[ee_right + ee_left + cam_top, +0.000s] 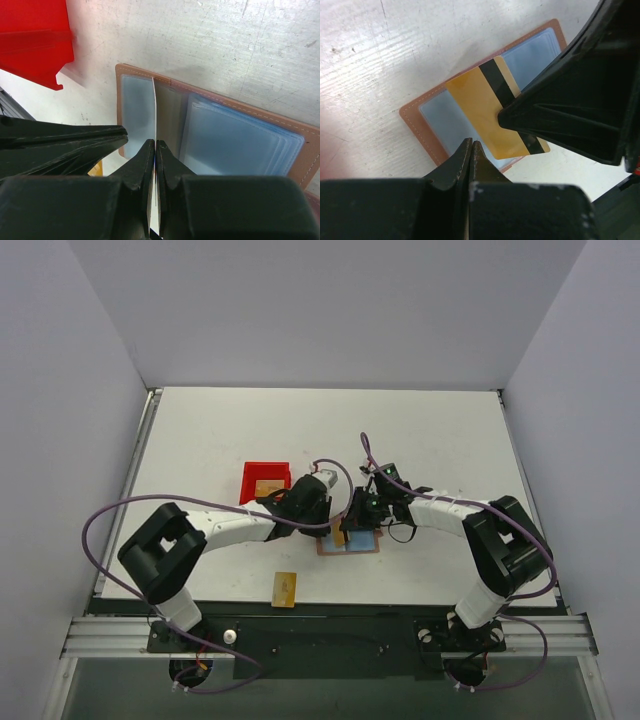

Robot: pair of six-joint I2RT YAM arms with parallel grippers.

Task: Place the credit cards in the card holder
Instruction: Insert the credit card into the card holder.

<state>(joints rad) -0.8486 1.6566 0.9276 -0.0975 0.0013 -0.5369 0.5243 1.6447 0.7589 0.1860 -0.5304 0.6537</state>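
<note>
From above, both arms meet over the open card holder (366,546) on the white counter (450,440), with the left hand (335,522) and right hand (358,524) almost touching. A red bin (262,472) just behind the left hand has a second card (268,486) in it, and a third card (285,588) lies well in front of both hands. Through the left wrist's view, its fingers (455,167) are pressed together on nothing, tips just over the holder's edge. The right hand holds a gold credit card (480,107), dark stripe up, over the blue pockets. The right wrist's view shows its fingers (142,162) clamped tight on that card, seen edge-on above the holder.
</note>
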